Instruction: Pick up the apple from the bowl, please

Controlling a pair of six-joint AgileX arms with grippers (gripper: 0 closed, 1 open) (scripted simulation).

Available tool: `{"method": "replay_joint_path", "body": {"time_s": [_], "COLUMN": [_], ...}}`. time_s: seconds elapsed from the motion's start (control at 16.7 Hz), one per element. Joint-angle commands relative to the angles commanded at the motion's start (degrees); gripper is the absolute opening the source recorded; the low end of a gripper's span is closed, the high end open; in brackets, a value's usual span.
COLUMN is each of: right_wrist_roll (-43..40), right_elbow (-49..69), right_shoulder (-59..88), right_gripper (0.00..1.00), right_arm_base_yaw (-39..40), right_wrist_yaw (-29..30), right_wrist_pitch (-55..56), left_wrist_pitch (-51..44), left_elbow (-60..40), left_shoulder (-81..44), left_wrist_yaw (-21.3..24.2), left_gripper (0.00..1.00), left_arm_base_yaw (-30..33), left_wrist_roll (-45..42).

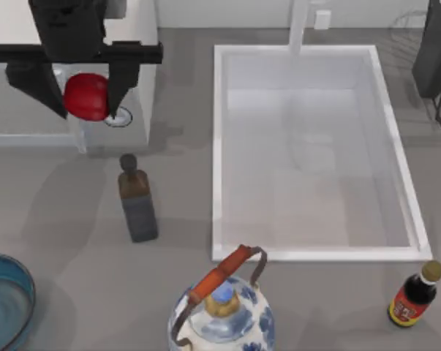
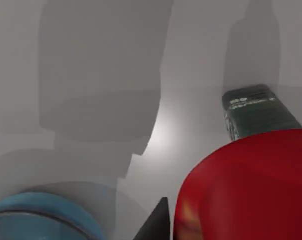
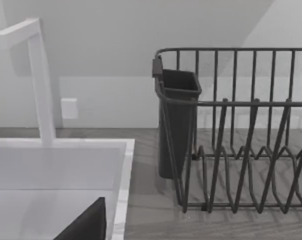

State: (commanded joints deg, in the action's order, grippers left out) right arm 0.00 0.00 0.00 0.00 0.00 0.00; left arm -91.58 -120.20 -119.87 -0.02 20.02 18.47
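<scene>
The glossy red apple (image 1: 85, 96) hangs high over the counter at the back left, with my left gripper (image 1: 83, 91) shut on it between two dark fingers (image 1: 122, 79). In the left wrist view the apple (image 2: 246, 185) looms close beside one dark fingertip (image 2: 158, 222). The blue-teal bowl (image 1: 4, 300) sits at the front left corner, far below and in front of the gripper; its rim (image 2: 40, 217) also appears in the left wrist view. My right arm (image 1: 434, 51) is out of the top view.
A dark square bottle (image 1: 136, 201) stands between apple and bowl, also seen in the left wrist view (image 2: 256, 115). A white sink (image 1: 399, 153) fills the middle. A porcelain teapot (image 1: 224, 314), a red-labelled sauce bottle (image 1: 414, 296) and a wire dish rack (image 3: 231, 130) stand around.
</scene>
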Motion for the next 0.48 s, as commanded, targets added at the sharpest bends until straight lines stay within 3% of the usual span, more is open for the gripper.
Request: {"method": "replay_joint_path", "body": {"time_s": [0.24, 0.48], "right_wrist_roll": [0.0, 0.0], "right_elbow": [0.0, 0.0], "right_shoulder": [0.0, 0.0], "right_gripper": [1.00, 1.00], "right_arm_base_yaw": [0.0, 0.0], "right_wrist_yaw": [0.0, 0.0], "right_wrist_pitch": [0.0, 0.0], "left_wrist_pitch": [2.5, 2.4], "left_elbow": [-5.3, -5.3], "left_shoulder": [-6.6, -6.7], "left_wrist_yaw": [0.2, 0.2], "left_gripper": [0.00, 0.00], "left_arm_base_yaw": [5.0, 4.9], "left_wrist_roll": [4.9, 4.8]}}
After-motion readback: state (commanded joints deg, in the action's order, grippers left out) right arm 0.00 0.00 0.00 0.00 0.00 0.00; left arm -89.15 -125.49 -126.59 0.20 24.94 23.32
